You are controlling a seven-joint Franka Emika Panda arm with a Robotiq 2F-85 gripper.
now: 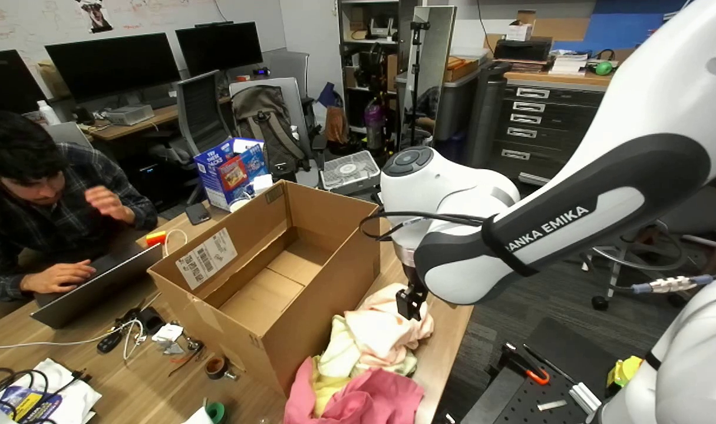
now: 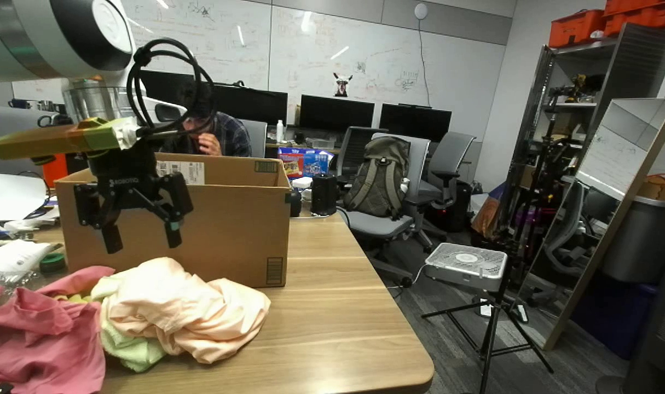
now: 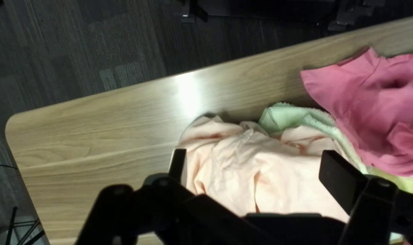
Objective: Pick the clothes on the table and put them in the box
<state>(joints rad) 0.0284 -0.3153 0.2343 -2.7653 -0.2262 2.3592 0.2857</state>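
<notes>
The black two-fingered pincer (image 2: 143, 239) hangs wide and empty before me, and the crumpled pale-peach cloth garment (image 2: 187, 309) lies directly below it, near but untouched.

The arm (image 1: 634, 118) has smooth, rounded white shells and dark grey panels (image 1: 658, 154); along one panel, white lettering (image 1: 561, 221) reads EMIKA (a black strap (image 1: 520, 268) crosses the start of the word before it). A round dark grey cap (image 1: 409, 160) with buttons tops the wrist (image 1: 475, 181), and black cables (image 1: 469, 219) loop out beside it. Below a silvery collar (image 2: 91, 102), the gripper (image 2: 143, 239) is black and hinged, marked ROBOTIQ in white, with an olive-and-orange piece (image 2: 58, 140) jutting above it.
</notes>
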